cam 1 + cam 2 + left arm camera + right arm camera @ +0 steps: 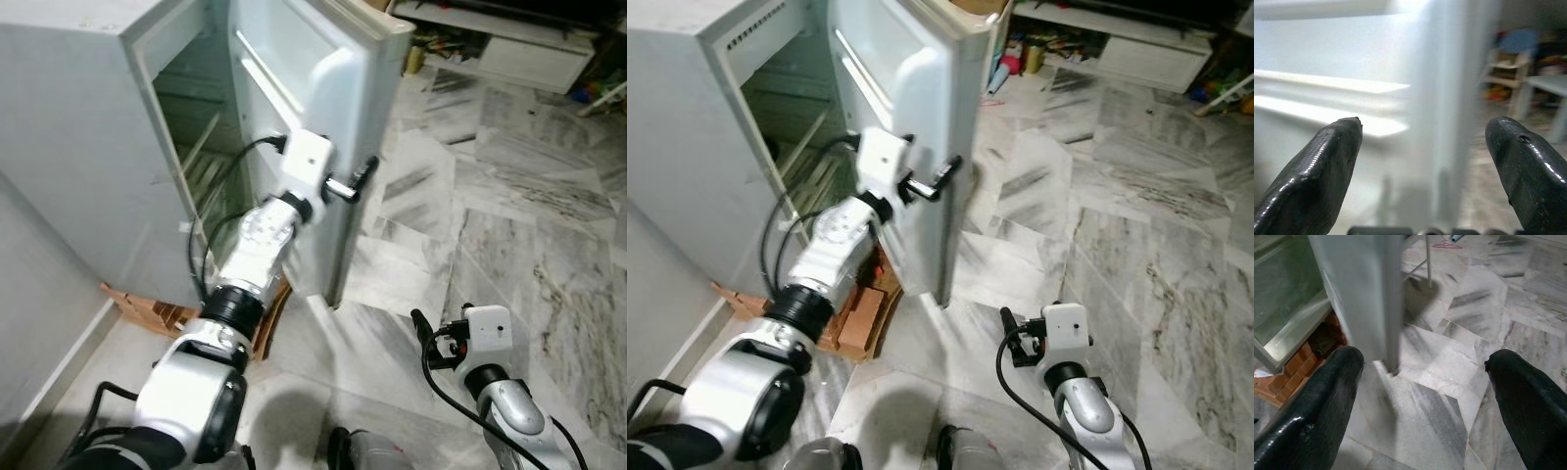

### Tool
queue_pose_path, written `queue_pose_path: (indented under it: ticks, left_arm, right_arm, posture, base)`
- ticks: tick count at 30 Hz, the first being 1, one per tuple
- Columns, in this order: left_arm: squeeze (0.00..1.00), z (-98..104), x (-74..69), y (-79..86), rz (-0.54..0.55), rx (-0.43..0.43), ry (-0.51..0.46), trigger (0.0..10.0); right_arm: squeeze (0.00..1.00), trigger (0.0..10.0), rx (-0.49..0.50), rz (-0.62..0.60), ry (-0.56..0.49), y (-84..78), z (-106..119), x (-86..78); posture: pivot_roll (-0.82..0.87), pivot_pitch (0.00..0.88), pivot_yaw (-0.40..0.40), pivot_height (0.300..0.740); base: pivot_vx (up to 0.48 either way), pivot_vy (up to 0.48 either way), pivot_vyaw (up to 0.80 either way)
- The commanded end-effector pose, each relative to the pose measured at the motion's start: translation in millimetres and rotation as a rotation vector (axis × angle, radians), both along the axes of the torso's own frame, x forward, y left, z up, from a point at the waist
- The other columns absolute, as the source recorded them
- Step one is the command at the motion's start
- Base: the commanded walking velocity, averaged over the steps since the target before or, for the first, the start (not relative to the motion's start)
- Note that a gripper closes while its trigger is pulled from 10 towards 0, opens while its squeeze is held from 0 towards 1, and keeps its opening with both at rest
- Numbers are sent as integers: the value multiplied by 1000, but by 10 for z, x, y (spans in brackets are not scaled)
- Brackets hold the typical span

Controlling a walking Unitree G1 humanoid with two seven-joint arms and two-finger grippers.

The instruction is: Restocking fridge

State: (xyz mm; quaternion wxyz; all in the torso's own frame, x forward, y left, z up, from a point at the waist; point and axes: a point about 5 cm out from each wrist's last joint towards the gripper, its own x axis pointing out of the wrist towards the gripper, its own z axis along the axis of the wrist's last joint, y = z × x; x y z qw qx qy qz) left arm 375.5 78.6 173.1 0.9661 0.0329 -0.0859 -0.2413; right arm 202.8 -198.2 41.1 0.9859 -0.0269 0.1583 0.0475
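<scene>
Fridge door (323,117) stands swung open on the marble floor (509,196), its free edge toward the room and the fridge (78,137) cabinet behind it raised on bricks (857,318). It looks stiff, smooth and slippery, and should swing lightly on its hinge; the free vertical edge seems the best hold. The left gripper (355,179), fingers spread, sits at that edge. The right gripper (1425,396) hangs low over the floor, fingers spread wide.
</scene>
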Motion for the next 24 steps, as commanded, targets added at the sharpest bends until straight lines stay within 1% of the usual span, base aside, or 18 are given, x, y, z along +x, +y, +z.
queue_pose_path:
  ticks: [1,2,3,4,5,8,9,11,14,16,18,19,21,22,24]
  left_arm:
    - [0,-48,-5,90,27,-12,16,10000]
    - [0,-110,-26,341,86,3,21,10000]
    - [0,-138,-41,432,108,13,23,10000]
    - [0,-229,-93,611,150,24,39,10000]
    - [0,-257,-111,658,160,24,44,10000]
    - [0,-389,-228,846,198,30,67,10000]
    - [0,-516,-350,982,242,41,96,10000]
    - [0,-592,-441,1058,267,45,114,10000]
    - [0,-680,-613,1166,312,35,135,10000]
    - [0,-717,-720,1215,344,34,143,10000]
    - [0,-732,-796,1249,369,36,146,10000]
    - [0,-734,-867,1262,386,44,152,10000]
    - [0,-735,-888,1263,389,47,155,10000]
    - [0,-759,-941,1272,396,53,166,10000]
    - [0,-811,-999,1282,395,60,184,10000]
  right_arm:
    - [0,10000,5,6,-24,6,35,14]
    - [0,10000,9,6,-49,18,65,41]
    - [0,10000,10,6,-61,24,81,54]
    - [0,10000,4,12,-78,45,107,83]
    - [0,10000,0,15,-81,51,111,90]
    - [0,10000,-1,18,-100,72,137,114]
    - [0,10000,6,12,-102,79,150,141]
    - [0,10000,16,4,-107,85,166,174]
    - [0,10000,27,11,-128,133,211,260]
    - [0,10000,31,21,-143,173,238,318]
    - [0,10000,31,27,-156,206,268,366]
    - [0,10000,46,26,-168,239,308,411]
    - [0,10000,54,24,-172,249,323,424]
    - [0,10000,70,26,-185,284,367,452]
    - [0,10000,77,39,-194,341,390,483]
  posture:
    - [-65,46,-37,740]
    - [-63,45,-35,740]
    - [-63,45,-35,740]
    - [-62,44,-34,740]
    - [-62,44,-34,740]
    - [-59,41,-32,740]
    - [-51,40,-33,740]
    - [-44,44,-35,740]
    - [-32,48,-40,740]
    - [-17,58,-45,740]
    - [-2,68,-43,740]
    - [9,76,-40,740]
    - [9,76,-40,740]
    - [19,79,-38,740]
    - [12,80,-36,740]
  base:
    - [0,0,0]
    - [0,0,0]
    - [0,0,0]
    - [0,0,0]
    - [0,0,0]
    - [0,-85,0]
    - [0,-469,0]
    - [0,-467,0]
    - [0,-454,-746]
    - [0,-446,-800]
    - [0,-437,-800]
    - [0,-428,-800]
    - [0,-428,-800]
    - [0,-424,-800]
    - [148,-396,-800]
